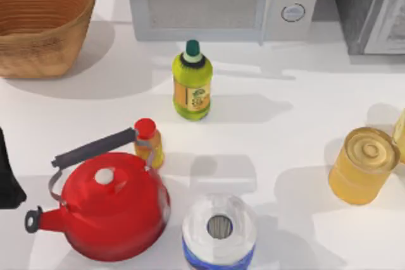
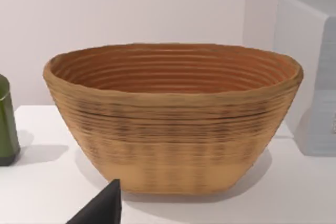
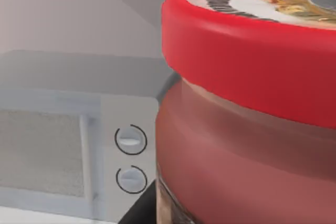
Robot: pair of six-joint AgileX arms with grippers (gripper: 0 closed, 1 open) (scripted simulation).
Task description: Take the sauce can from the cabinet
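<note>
Looming close in the right wrist view, the sauce can (image 3: 247, 119) stands upright with the microwave (image 3: 68, 150) behind it. In the top view the cabinet (image 1: 370, 7) sits at the upper right of the counter (image 1: 285, 124). The left arm (image 1: 9, 175) rests at the left edge; neither gripper's opening can be told.

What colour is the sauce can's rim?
Red, on the small dark red-brown sauce can; clearest in the right wrist view.
</note>
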